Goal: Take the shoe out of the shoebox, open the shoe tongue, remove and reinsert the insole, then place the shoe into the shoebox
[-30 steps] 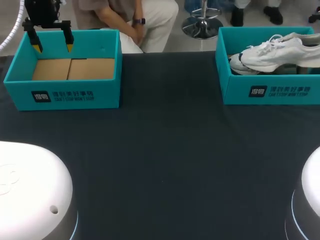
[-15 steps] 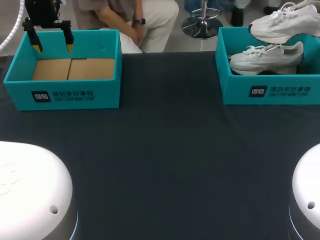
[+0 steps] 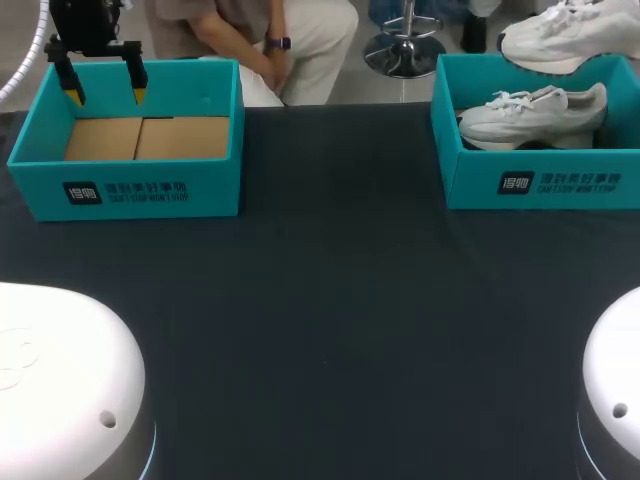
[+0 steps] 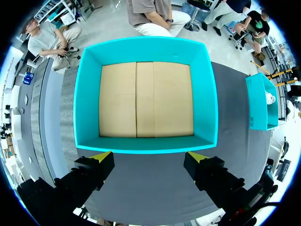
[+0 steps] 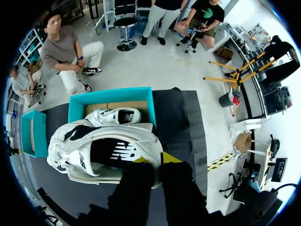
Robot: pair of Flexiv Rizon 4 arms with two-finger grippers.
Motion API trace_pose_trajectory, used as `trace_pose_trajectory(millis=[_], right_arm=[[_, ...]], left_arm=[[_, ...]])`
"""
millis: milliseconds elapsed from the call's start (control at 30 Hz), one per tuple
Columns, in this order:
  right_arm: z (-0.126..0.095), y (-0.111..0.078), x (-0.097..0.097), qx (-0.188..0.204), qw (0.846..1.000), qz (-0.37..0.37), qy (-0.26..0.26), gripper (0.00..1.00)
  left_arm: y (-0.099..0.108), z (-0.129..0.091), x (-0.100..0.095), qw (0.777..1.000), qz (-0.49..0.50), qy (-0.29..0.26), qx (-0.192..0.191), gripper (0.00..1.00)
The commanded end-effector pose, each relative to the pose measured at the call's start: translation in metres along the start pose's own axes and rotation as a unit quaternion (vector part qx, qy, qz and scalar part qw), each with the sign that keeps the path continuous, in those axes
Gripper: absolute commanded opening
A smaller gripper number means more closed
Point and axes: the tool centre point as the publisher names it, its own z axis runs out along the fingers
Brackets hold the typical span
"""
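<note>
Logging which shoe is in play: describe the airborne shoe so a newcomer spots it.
Find the teal shoebox at the far right of the table. Of two white shoes, the held shoe hangs above the box in the right pincer; the other shoe lies inside.

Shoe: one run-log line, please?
right end effector: shut on shoe, held above right shoebox | second shoe: inside it | left end effector: open, by empty left shoebox

Black fingers (image 4: pixel 91 170), yellow tips (image 4: pixel 100 156), white arm shells (image 3: pixel 60 370)
</note>
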Motion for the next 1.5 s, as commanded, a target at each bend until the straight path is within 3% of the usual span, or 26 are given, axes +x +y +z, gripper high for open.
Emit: trace_pose_trajectory(millis=[33, 800, 1100, 1500], right_arm=[[-0.002, 0.001, -0.001, 0.001, 1.000, 0.000, 0.000, 0.00], [-0.002, 0.001, -0.001, 0.001, 1.000, 0.000, 0.000, 0.00], [-0.027, -0.048, 0.039, -0.016, 1.000, 0.003, -0.006, 0.00], [-0.051, -0.146, 0.105, -0.016, 1.000, -0.014, 0.017, 0.00]], left_arm=[[0.000, 0.000, 0.000, 1.000, 0.000, 0.000, 0.000, 1.00], [0.000, 0.000, 0.000, 1.000, 0.000, 0.000, 0.000, 1.00], [0.000, 0.000, 0.000, 1.000, 0.000, 0.000, 0.000, 1.00], [0.000, 0.000, 0.000, 1.000, 0.000, 0.000, 0.000, 1.00]])
